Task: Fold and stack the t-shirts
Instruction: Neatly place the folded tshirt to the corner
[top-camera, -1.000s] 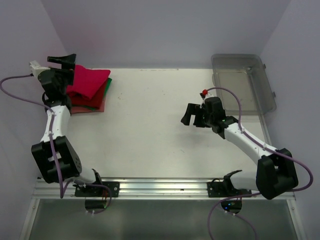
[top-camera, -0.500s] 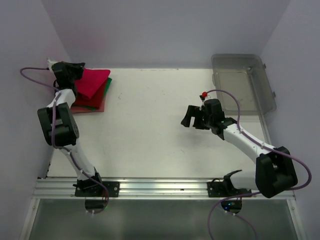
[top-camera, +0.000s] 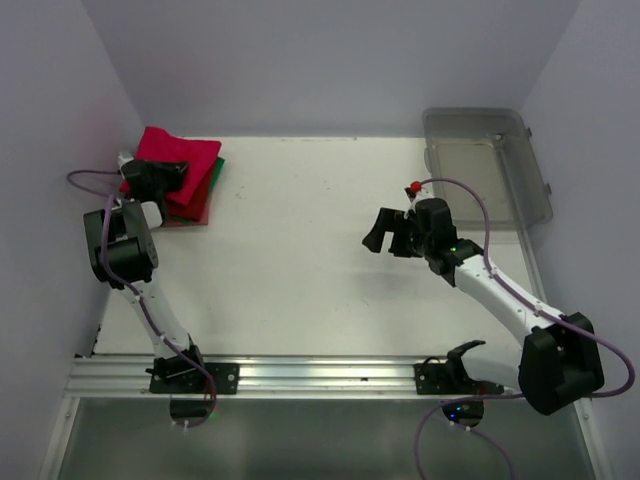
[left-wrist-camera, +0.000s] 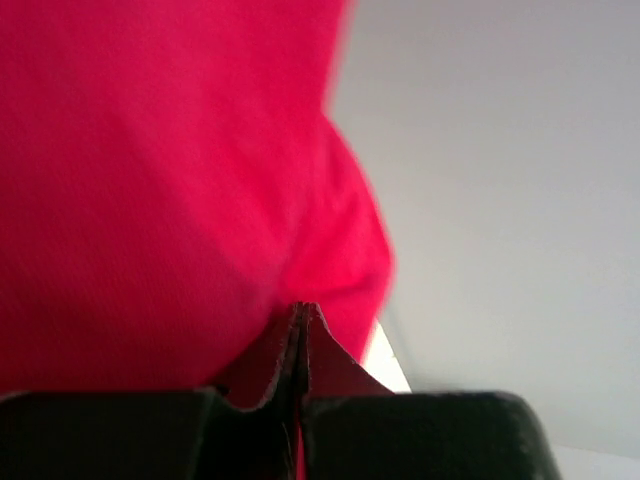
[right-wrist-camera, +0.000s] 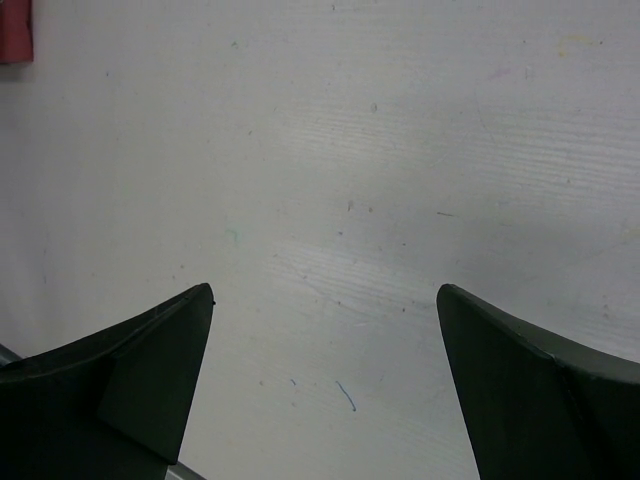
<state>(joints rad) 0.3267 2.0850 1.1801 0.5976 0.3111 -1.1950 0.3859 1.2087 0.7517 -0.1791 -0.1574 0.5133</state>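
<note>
The t-shirts lie stacked at the table's far left corner. A bright crimson-pink one (top-camera: 188, 155) is on top, a green edge (top-camera: 218, 166) shows beneath it, and a dark red one (top-camera: 199, 206) is lower. My left gripper (top-camera: 170, 180) is at the stack's left side, shut. In the left wrist view its tips (left-wrist-camera: 302, 310) meet against the crimson cloth (left-wrist-camera: 150, 180); a little cloth shows pinched between them. My right gripper (top-camera: 376, 230) hovers open over bare table right of the middle, with nothing between its fingers (right-wrist-camera: 325, 295).
A clear grey plastic bin (top-camera: 490, 165) stands at the back right, partly over the table's edge. Purple walls close in the left, back and right sides. A red corner of the stack (right-wrist-camera: 14, 30) shows at the top left of the right wrist view.
My left gripper has shut and come down from the stack's back left corner to its left side, uncovering the crimson shirt's far corner. The right arm has shifted slightly.
</note>
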